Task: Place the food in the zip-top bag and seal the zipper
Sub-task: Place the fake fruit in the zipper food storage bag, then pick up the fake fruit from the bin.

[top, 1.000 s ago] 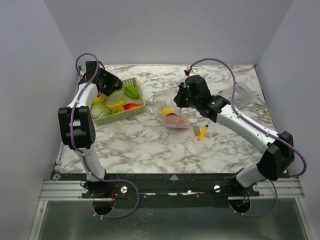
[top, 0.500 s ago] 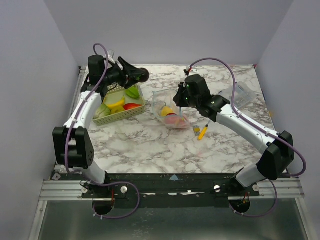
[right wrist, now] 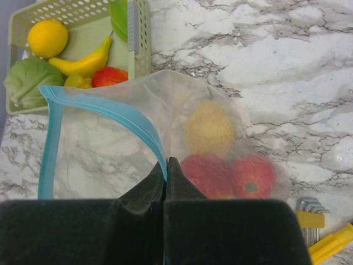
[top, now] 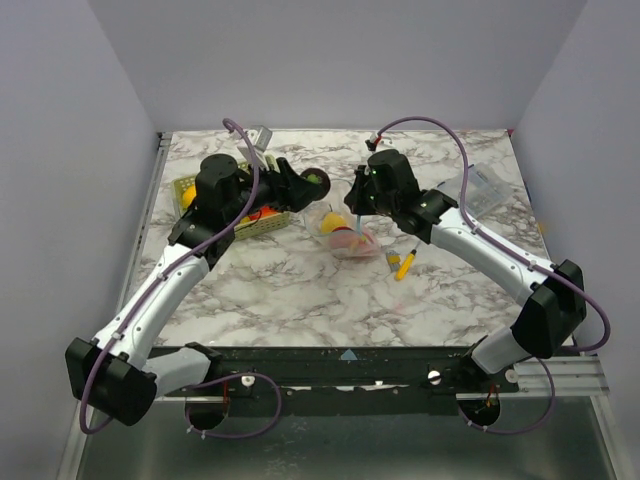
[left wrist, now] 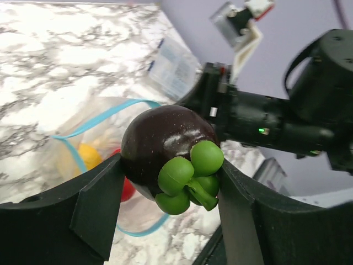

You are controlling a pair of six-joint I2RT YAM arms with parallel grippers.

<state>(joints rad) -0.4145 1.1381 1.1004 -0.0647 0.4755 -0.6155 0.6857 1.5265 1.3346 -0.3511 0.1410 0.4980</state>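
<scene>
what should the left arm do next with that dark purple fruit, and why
Probably carry the dark purple toy fruit with green leaves, clamped in the left gripper, across to hang over the mouth of the clear zip-top bag. The right gripper pinches the light-blue zipper strip, holding that mouth open, and the fruit is not yet inside.

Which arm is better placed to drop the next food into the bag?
Left. The left gripper holds the dark purple fruit near the open mouth of the zip-top bag, while the right gripper is shut on the zipper, holding it open.
</scene>
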